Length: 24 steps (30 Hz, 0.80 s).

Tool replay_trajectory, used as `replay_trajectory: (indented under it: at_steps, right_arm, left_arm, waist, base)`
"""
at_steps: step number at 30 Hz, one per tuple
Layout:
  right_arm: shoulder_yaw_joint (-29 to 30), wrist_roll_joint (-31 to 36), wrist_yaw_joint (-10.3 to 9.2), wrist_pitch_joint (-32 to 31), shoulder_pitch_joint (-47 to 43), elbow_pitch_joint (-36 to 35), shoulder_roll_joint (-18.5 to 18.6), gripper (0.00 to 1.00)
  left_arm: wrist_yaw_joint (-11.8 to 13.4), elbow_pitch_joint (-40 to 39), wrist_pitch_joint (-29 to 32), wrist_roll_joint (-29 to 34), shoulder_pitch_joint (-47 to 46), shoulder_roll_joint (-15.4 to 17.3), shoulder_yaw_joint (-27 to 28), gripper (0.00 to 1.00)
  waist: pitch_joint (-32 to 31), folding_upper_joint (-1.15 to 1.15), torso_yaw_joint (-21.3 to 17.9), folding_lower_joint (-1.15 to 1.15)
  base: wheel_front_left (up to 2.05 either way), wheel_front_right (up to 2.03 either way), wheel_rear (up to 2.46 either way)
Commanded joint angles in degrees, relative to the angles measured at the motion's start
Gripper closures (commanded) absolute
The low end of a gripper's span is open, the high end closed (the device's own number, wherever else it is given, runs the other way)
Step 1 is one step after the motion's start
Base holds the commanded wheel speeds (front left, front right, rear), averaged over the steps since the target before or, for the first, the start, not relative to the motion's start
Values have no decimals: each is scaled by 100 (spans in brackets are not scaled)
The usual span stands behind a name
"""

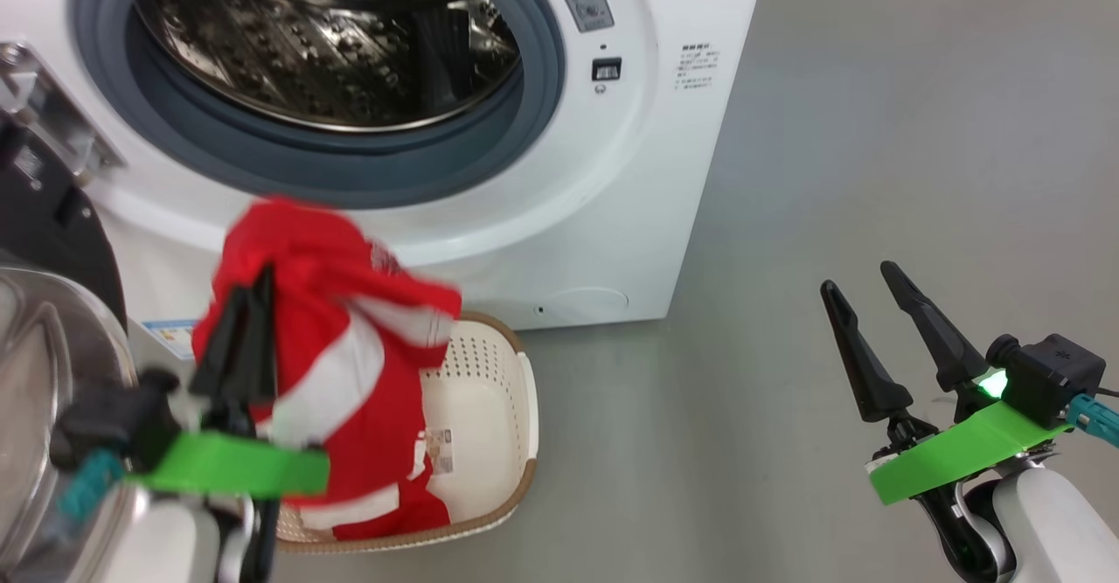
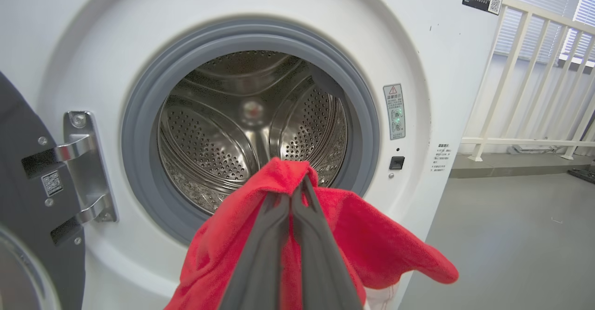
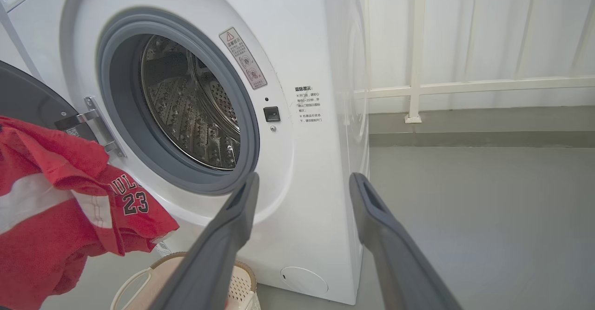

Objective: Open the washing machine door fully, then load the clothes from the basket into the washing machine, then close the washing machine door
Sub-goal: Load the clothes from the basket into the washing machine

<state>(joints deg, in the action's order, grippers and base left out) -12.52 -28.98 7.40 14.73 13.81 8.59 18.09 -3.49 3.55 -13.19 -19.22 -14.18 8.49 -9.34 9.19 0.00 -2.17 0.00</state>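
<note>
- Loading step, judged: washing machine door [image 1: 52,233] already swung open at the left, drum [image 1: 332,50] bare, closing not yet due.
- Left hand [image 1: 253,290] clamped shut on the clothes [image 1: 350,364], lifted in front of the washing machine [image 1: 629,172], just below the gasket; lower end hanging over the basket [image 1: 489,391], contact there unclear.
- Basket on the floor [image 1: 874,128], close against the machine's front bottom edge.
- Right hand [image 1: 857,277] spread wide, holding nothing, well apart to the right over bare floor.
- Next, likely: carry forward and up over the gasket lip, deep into the drum, then let go; risk of the hem snagging on the rim.
- Count: at least two garments, one basket, one machine, one door, two hands.
</note>
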Motion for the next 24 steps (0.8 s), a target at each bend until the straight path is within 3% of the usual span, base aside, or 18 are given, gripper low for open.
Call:
replay_trajectory:
  at_steps: [1, 9, 24]
  right_arm:
    - [-97, -16, 9, 27, 28, -160, 67, 0]
    - [-84, -4, 9, 27, 191, -242, 11, 0]
    - [-21, 81, 9, 27, 655, -468, -170, 0]
  left_arm:
    - [-9, -104, -13, 56, -367, 138, 188, 100]
    - [-41, 420, -59, 75, -1578, 177, 251, 100]
    - [-96, 2433, -118, 345, -3954, 526, 248, 100]
  waist:
    - [123, 0, -33, 0]
    - [640, 0, -219, 0]
    - [1899, 0, -643, 0]
  base:
    - [0, 0, 0]
    - [0, 0, 0]
    - [0, 0, 0]
